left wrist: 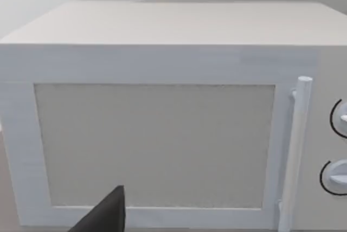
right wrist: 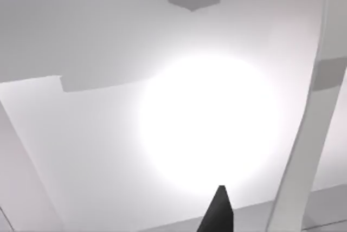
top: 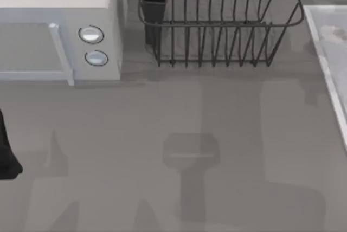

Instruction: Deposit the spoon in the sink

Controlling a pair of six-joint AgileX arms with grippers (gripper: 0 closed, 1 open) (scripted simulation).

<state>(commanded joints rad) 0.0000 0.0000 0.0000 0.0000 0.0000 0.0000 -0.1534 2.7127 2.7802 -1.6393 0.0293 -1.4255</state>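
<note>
No writing or brand mark can be read on anything here. In the left wrist view one dark fingertip [left wrist: 105, 213] of the left gripper sits close before the white box [left wrist: 162, 118], facing its door panel, upright handle [left wrist: 295, 150] and two round knobs, while the right wrist view has one dark fingertip [right wrist: 218, 210] above the sink's smooth pale inside with a bright glare, its raised rim [right wrist: 303, 150] alongside; whether either claw is wide or narrow cannot be told. From above, the left arm [top: 6, 150] is a dark shape at the table's left edge, shadows lie on the grey table [top: 135, 134], and farther back stand the white box at left, the dark wire rack [top: 217, 20] in the middle and the sink [top: 331, 47] at the right edge.
</note>
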